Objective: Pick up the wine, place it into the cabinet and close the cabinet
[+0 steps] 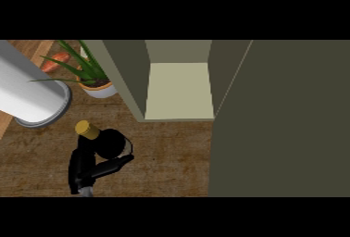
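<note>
Wine bottle [109,142], near the counter's [171,157] front edge, sat clasped in the left hand [82,167]; a steady, upright lift should carry it over the open cabinet's [179,90] sill.

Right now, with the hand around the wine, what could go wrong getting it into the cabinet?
1. The left hand holds the wine left of the opening, so on the way in the bottle could clip the cabinet wall or the shelf's front edge.
2. The plant and the white cylinder stand just left of the cabinet, and a wide swing may knock them.
3. The open door fills the right side, and no right hand shows to close it.
</note>
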You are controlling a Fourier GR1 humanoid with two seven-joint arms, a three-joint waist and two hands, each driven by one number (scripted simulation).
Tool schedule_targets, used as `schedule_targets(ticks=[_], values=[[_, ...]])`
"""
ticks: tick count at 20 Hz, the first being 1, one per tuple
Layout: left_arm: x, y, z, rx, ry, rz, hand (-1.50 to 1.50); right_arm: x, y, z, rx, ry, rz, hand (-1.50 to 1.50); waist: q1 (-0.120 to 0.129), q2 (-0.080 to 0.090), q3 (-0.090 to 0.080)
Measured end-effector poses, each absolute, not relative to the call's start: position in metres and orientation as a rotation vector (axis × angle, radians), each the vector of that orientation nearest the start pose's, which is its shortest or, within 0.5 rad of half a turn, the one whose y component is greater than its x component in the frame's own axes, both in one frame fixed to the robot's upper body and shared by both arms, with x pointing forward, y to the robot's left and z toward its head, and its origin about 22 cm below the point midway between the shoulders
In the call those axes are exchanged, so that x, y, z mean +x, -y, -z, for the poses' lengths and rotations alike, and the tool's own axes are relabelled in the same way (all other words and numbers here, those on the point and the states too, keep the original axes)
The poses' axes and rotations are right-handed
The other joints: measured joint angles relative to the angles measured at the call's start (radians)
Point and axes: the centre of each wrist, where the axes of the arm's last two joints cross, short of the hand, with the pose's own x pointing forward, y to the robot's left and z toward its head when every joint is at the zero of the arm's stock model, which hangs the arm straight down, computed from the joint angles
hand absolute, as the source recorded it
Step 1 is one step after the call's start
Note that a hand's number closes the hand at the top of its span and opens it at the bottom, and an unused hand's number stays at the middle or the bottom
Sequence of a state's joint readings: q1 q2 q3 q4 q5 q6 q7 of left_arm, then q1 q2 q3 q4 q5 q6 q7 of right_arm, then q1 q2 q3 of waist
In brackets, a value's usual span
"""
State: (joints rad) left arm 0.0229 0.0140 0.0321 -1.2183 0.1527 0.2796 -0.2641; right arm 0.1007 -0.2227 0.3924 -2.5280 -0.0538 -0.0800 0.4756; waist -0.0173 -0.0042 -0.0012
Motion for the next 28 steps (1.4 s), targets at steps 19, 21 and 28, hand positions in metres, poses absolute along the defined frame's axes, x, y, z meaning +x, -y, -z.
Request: schedule_targets(ticks=[19, 21, 28], values=[[0.234, -0.239, 0.115, 0.067, 1.477, -0.583, -1.5, 0.123, 0.19, -0.182, 0.287, 1.861, -0.313, -1.5, 0.001, 0.0, 0.0], [0.237, -0.234, 0.116, 0.054, 1.482, -0.585, -1.5, 0.124, 0.188, -0.184, 0.299, 1.86, -0.313, -1.5, 0.0, 0.0, 0.0], [0.251, -0.227, 0.115, 0.045, 1.517, -0.583, 1.5, 0.124, 0.19, -0.184, 0.285, 1.865, -0.314, -1.5, 0.001, -0.001, 0.003]])
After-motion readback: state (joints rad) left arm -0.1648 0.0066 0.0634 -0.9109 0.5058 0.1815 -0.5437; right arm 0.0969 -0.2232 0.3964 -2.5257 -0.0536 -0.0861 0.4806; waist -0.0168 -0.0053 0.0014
